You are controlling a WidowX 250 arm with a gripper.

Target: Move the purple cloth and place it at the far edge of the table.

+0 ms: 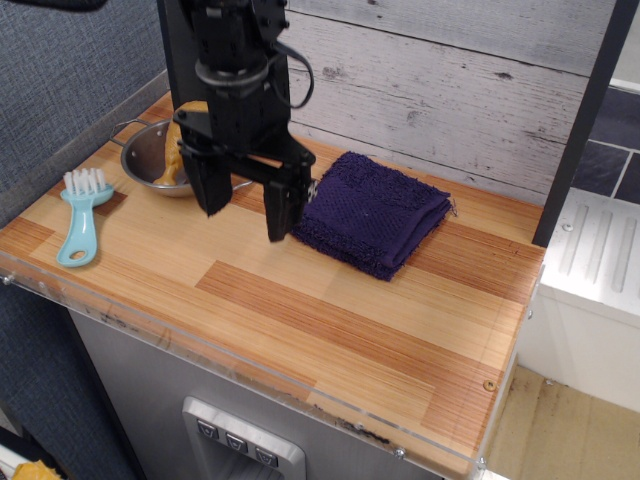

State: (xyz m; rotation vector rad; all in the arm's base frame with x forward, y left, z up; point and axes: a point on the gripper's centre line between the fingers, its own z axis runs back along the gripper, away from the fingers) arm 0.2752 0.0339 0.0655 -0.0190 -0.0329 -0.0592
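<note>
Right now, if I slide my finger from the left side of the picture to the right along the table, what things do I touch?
Light blue plastic scrub brush with white bristles → round steel bowl holding something orange → black open pincer → folded dark purple terry cloth.

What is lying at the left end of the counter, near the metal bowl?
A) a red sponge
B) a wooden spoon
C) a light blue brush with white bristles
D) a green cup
C: a light blue brush with white bristles lies flat on the wooden counter, just in front of the metal bowl.
</note>
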